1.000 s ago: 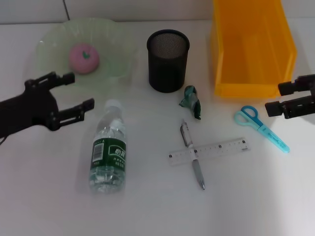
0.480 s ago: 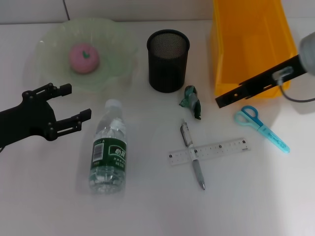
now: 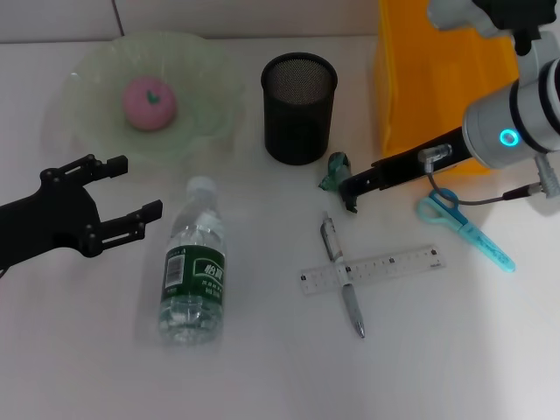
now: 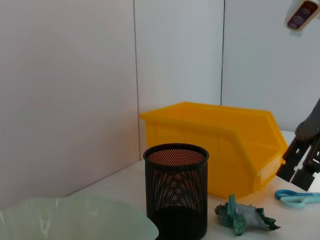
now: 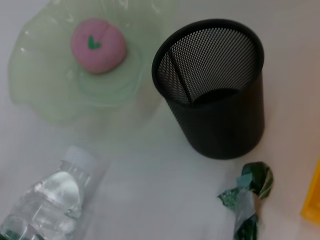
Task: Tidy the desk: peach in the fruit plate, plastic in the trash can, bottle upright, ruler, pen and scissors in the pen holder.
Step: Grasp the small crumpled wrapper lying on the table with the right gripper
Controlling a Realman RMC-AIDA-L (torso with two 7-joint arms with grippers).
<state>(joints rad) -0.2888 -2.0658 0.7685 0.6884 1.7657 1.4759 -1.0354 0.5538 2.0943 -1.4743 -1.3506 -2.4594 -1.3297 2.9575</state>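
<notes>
The right gripper (image 3: pixel 352 194) has swung in from the yellow bin (image 3: pixel 442 87) to the crumpled plastic wrapper (image 3: pixel 335 171); its fingers are open. The left gripper (image 3: pixel 131 188) stays open beside the bottle (image 3: pixel 193 267).

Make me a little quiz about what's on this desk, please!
1. True or false: the peach already sits in the fruit plate.
2. The bottle is: A) upright, B) lying on its side, C) inside the trash can.
3. What lies across the pen?

Hints: the right tool hangs by the crumpled plastic; the left tool waits open beside the bottle's cap end. The pen holder looks empty, and the scissors lie on the desk.

Key: 1 true; 2 B; 3 the ruler.
</notes>
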